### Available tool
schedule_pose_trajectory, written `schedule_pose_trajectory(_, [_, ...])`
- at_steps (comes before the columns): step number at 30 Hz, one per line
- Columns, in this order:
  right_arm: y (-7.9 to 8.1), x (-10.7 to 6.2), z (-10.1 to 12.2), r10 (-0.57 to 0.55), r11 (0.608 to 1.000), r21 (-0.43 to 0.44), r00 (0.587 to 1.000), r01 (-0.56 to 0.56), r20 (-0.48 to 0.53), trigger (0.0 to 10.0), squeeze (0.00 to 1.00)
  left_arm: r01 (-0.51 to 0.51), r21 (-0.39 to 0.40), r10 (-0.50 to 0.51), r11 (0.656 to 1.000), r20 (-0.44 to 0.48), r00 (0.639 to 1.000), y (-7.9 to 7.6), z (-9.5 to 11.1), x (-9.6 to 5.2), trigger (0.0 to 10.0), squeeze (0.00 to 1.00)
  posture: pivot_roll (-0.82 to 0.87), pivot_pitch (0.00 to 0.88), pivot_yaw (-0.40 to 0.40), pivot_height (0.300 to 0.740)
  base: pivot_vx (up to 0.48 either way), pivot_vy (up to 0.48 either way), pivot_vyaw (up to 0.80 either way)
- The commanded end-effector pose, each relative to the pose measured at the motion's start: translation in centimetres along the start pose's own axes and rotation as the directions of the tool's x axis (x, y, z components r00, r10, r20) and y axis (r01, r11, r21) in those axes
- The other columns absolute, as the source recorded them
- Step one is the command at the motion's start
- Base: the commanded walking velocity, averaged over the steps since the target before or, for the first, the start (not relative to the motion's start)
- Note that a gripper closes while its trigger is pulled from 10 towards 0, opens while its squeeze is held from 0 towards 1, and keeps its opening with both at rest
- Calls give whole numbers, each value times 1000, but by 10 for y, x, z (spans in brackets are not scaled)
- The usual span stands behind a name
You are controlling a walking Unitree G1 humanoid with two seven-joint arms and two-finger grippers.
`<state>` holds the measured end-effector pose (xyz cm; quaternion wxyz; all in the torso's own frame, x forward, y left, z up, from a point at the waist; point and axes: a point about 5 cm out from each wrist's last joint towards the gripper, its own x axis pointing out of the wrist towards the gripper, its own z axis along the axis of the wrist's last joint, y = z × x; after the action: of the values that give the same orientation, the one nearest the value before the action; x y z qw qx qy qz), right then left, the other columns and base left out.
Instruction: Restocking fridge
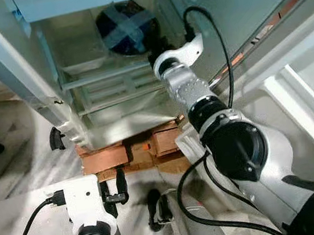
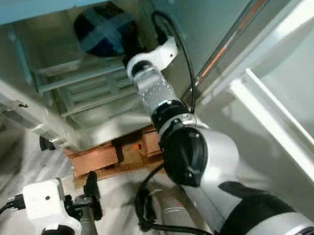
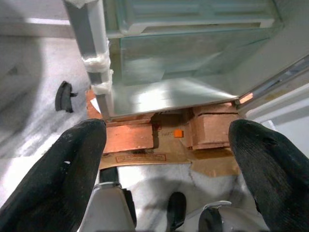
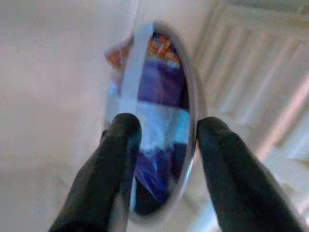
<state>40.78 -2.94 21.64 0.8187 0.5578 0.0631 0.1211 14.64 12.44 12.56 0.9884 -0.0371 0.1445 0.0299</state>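
Fridge [image 1: 21, 82] stands open before the robot, raised on wooden blocks [image 1: 128, 153] that lie on the floor, and its door [image 2: 293, 106] is swung out to the right. The right arm reaches far into the compartment, and the right gripper [image 4: 164, 159] is closed around a round flat container [image 1: 127, 27], dark blue with pale tape crossed over it. In the right wrist view the two black fingers [image 4: 113, 164] press on both sides of its metal rim, so it is grasped by the edge and held roughly flat, not upright. The container is at the far wall of the fridge, above the pale shelf [image 1: 107, 89] with ribs; I cannot tell if it already touches the shelf or the wall. The left gripper [image 3: 166, 159] hangs low and near, over the floor in front of the blocks, with its fingers spread wide apart and nothing between them. In my judgement the risk is in the release: the thing is round and is held roughly flat by its edge, so if the fingers let go before it rests on something, it may tip or fall. The grasp on a smooth rim may also slip. The arm's cable [image 1: 216, 36] is close to the fridge wall and could catch when the arm comes back.
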Motion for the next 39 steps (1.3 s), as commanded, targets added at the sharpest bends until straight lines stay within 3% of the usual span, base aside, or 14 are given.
schedule_pose_trajectory(1, [-17, -5, -6, -36, 994, -100, 999, 32, -39, 10000, 1000, -10, -9, 10, 1000, -18, 1000, 1, -5, 5, 10000, 0, 321, 347, -235, 740, 0, 0, 0])
schedule_pose_trajectory(5, [-32, -9, 0, -53, 966, -258, 996, 33, -71, 10000, 1000, 6, -1, -6, 1000, 6, 1000, 1, -3, 18, 10000, 0, 305, 309, -227, 740, 0, 0, 0])
schedule_pose_trajectory(9, [-38, -11, 5, -36, 948, -317, 995, 6, -88, 10000, 1000, 18, 8, -18, 1000, 32, 999, 1, 1, 28, 10000, 0, 294, 279, -216, 740, 0, 0, 0])
schedule_pose_trajectory(15, [-40, -13, 9, 52, 877, -466, 989, -113, -142, 10000, 1000, 40, 28, -42, 999, 84, 996, 4, 8, 48, 10000, 0, 270, 222, -193, 740, 0, 0, 0])
schedule_pose_trajectory(16, [-41, -15, 11, 89, 845, -511, 983, -161, -162, 10000, 1000, 48, 33, -51, 998, 106, 993, 4, 11, 55, 10000, 0, 255, 201, -181, 740, 0, 0, 0])
schedule_pose_trajectory(19, [-47, -20, 11, 141, 794, -557, 965, -243, -219, 10000, 1000, 69, 52, -75, 996, 144, 987, 4, 16, 65, 10000, 0, 241, 168, -164, 740, 0, 0, 0])
schedule_pose_trajectory(25, [-56, -26, 12, 176, 750, -586, 947, -306, -269, 10000, 1000, 86, 79, -98, 993, 174, 980, 6, 20, 76, 10000, 0, 224, 124, -138, 740, 0, 0, 0])
schedule_pose_trajectory(26, [-61, -30, 12, 196, 717, -610, 937, -337, -288, 10000, 1000, 86, 96, -103, 992, 184, 977, 9, 20, 82, 10000, 0, 216, 101, -124, 740, 0, 0, 0])
schedule_pose_trajectory(27, [-67, -37, 11, 233, 671, -632, 920, -387, -315, 10000, 910, 87, 116, -109, 989, 194, 975, 12, 20, 85, 10000, 0, 210, 86, -113, 740, 0, 0, 0])
schedule_pose_trajectory(28, [-69, -39, 10, 246, 658, -635, 913, -404, -326, 10000, 910, 88, 122, -111, 989, 198, 974, 12, 20, 86, 10000, 0, 210, 86, -113, 740, 0, 0, 0])
schedule_pose_trajectory(29, [-71, -42, 9, 256, 643, -641, 906, -420, -337, 10000, 341, 87, 130, -113, 988, 201, 973, 14, 21, 87, 10000, 0, 205, 78, -104, 740, 0, 0, 0])
schedule_pose_trajectory(30, [-74, -46, 8, 268, 628, -644, 898, -437, -348, 10000, 0, 88, 138, -115, 986, 204, 972, 15, 21, 88, 10000, 0, 199, 70, -95, 740, 0, 0, 0])
schedule_pose_trajectory(36, [-96, -73, 3, 278, 579, -675, 889, -456, -363, 10000, 0, 80, 163, -116, 983, 225, 968, 24, 23, 97, 10000, 0, 178, 30, -50, 740, 0, 0, 0])
schedule_pose_trajectory(39, [-111, -98, 3, 255, 568, -702, 902, -430, -347, 10000, 0, 71, 184, -116, 980, 246, 962, 27, 25, 96, 10000, 0, 168, 12, -32, 740, 0, 0, 0])
